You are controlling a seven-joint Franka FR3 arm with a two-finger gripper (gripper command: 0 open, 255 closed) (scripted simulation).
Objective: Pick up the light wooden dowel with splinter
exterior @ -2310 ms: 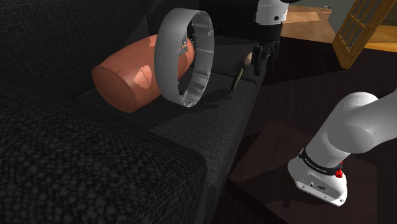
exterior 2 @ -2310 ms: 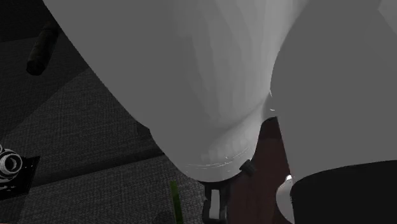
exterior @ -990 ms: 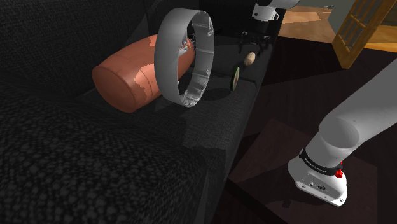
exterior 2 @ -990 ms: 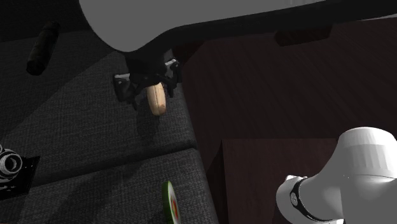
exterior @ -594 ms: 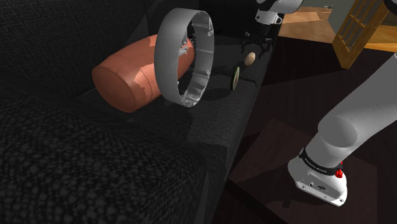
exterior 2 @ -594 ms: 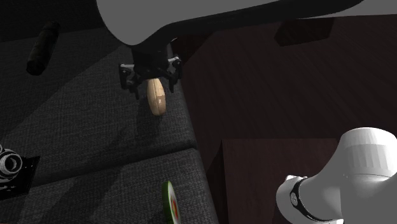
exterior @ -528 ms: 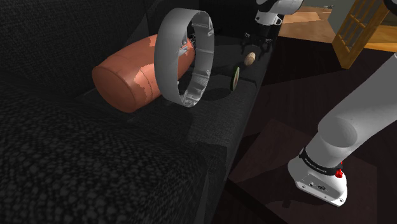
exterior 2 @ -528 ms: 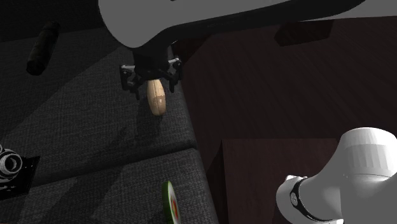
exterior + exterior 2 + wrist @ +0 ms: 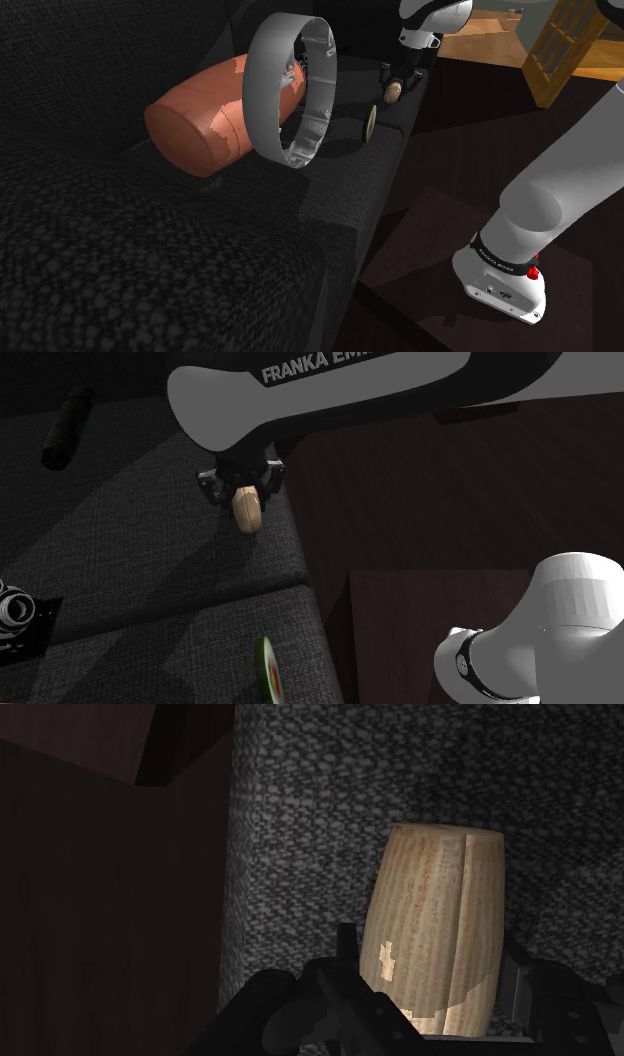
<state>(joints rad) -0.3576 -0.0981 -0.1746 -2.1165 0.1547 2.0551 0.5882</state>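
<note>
Dark sofa [image 9: 150, 552] lies below the dowel [image 9: 247, 510], flanked at one end by the end effector's open fingers, presumably for lifting.

In the second exterior view the arm [image 9: 400, 392] runs off the top edge, its lettering cut short in the word after "FRANKA". It covers most of the tool [image 9: 243, 487], which in turn hides the upper end of the dowel [image 9: 247, 512]. A camera-like object [image 9: 12, 610] is cut by the left edge. A green disc [image 9: 266, 670] is cut by the bottom edge, and what it is cannot be told. In the shoulder view a grey ring [image 9: 257, 100] hides the far end of an orange-pink bolster [image 9: 190, 125], and a wooden lattice [image 9: 565, 50] is cropped at the top edge. In the wrist view the fingers [image 9: 345, 954] leave the bottom edge and cover the dowel's near end.
</note>
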